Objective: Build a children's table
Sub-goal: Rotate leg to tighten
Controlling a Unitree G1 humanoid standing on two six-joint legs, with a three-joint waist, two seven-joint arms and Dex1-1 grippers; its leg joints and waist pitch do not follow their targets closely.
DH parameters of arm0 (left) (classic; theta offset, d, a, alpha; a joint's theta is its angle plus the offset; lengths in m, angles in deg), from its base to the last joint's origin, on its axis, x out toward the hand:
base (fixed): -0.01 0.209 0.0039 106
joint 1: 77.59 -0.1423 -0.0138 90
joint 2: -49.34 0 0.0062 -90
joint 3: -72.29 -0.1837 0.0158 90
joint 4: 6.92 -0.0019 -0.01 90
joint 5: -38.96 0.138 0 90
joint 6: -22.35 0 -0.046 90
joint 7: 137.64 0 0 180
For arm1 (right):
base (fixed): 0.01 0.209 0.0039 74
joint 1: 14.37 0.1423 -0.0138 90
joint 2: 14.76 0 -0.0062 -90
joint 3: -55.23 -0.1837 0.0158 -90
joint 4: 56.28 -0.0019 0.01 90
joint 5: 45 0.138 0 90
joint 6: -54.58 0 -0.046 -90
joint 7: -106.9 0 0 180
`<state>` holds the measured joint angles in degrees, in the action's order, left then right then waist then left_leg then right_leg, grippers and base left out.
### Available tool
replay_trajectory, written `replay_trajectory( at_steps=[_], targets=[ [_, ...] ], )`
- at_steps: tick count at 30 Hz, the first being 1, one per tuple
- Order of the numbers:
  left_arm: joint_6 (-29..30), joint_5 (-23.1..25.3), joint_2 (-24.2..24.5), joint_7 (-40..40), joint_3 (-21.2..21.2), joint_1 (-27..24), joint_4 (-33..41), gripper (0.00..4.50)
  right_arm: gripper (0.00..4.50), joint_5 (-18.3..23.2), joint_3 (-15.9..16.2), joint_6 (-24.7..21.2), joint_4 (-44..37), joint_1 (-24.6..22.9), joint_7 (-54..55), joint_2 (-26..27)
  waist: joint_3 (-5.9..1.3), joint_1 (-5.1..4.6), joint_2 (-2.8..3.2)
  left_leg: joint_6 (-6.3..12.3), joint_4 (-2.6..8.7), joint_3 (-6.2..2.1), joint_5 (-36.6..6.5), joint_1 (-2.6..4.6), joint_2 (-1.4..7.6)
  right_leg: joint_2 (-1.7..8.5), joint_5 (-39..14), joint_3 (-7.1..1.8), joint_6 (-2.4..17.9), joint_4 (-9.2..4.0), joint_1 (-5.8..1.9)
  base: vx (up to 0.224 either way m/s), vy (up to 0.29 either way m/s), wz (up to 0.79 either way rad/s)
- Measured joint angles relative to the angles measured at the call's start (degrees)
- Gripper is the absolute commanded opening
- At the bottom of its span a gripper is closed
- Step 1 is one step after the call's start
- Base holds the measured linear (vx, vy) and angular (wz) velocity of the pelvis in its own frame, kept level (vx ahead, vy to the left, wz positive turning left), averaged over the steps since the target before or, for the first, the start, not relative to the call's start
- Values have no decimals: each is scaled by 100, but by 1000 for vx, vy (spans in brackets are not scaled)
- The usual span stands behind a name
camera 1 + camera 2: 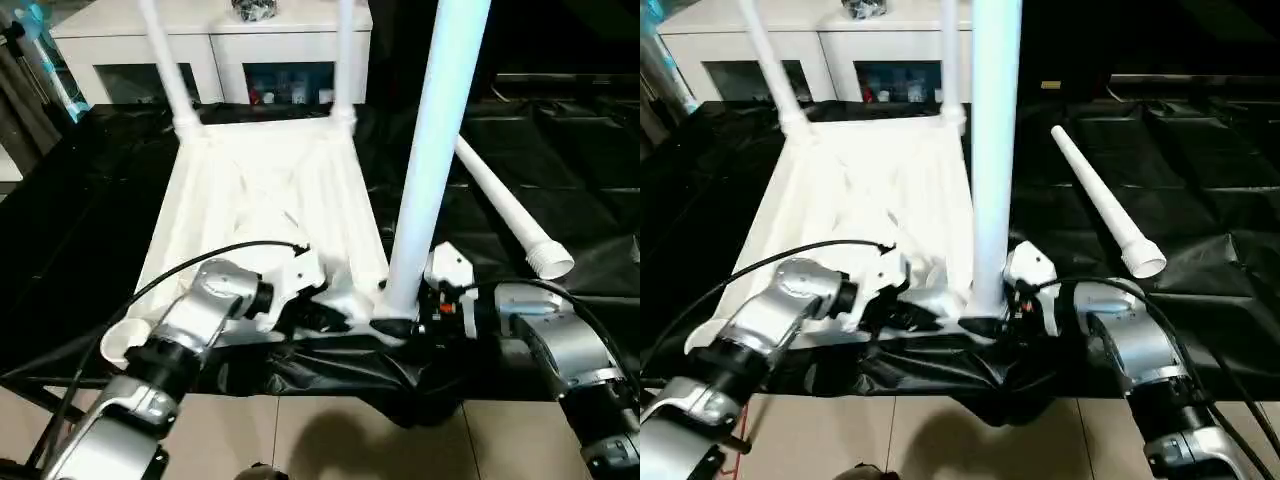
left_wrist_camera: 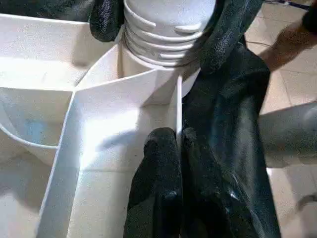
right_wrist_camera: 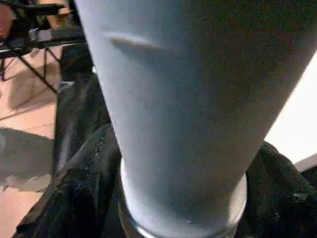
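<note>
Right gripper (image 1: 405, 318) hugs the leg (image 1: 430, 150) low down, standing straight up in the tabletop (image 1: 260, 200) corner socket just below. Left gripper (image 2: 179, 144) pinches a thin rib (image 2: 177, 106) beside it. Another leg (image 1: 1102, 205) lies nearest the right arm.

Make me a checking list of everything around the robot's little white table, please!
Surface: black plastic sheet covering the work surface, crumpled at the near edge.
Job's things: white plastic ribbed tabletop lies underside up; two white tube legs stand in its far corners; a third white tube leg stands at the near right corner socket; a fourth white tube leg lies loose on the sheet.
Clutter: nothing seen.
Grippers: left gripper fingers pinch a tabletop rib; right gripper sits at the third leg's base.
Cables: black cables run along both forearms.
Surroundings: white cabinet with glass doors behind; tiled floor.
</note>
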<state>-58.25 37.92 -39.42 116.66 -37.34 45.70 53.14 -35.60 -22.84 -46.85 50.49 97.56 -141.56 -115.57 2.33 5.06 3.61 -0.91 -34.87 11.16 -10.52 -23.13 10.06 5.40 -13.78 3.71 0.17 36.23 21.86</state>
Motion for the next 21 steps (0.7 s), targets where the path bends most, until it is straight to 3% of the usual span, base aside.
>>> replay_trajectory(
  at_steps=[5, 14, 16, 17, 21],
  targets=[
    [0, -34, 28, 62, -21, -10, 12, 0, 282, 1, 28, -87, -90, -21, -40, -37, 0, 7, 0, 0, -1, 1, 0, 0, -1, 0, 0, -1, 0, 0, -1, 0, 0, 0],
    [14, 18, -64, -253, 25, -23, -56, 0, 273, -52, -78, -154, -50, -78, 336, 162, -1, -8, -1, 0, -4, 2, 1, 5, 0, 0, 3, -2, -1, 4, -3, 0, 0, 0],
    [44, 133, -214, -667, 143, 73, -255, 0, 273, -185, -245, -173, 195, 0, 969, 448, -2, -54, -3, 7, -6, 2, 11, 12, 1, -1, 17, -5, -4, 6, -6, 0, 0, 0],
    [66, 201, -296, -921, 187, 152, -364, 0, 272, -291, -311, -170, 364, 108, 1406, 632, -2, -141, -3, -6, -4, 4, 12, 14, 1, -1, 28, -7, 1, 4, -5, 0, 0, 0],
    [244, 317, -716, -1819, 318, 427, -794, 0, 272, -422, -623, -153, 1034, 474, 2727, 1165, -3, -334, -6, -30, -3, 6, 19, 20, -2, -1, 56, -14, 18, -6, -7, 0, 0, 0]
  ],
)
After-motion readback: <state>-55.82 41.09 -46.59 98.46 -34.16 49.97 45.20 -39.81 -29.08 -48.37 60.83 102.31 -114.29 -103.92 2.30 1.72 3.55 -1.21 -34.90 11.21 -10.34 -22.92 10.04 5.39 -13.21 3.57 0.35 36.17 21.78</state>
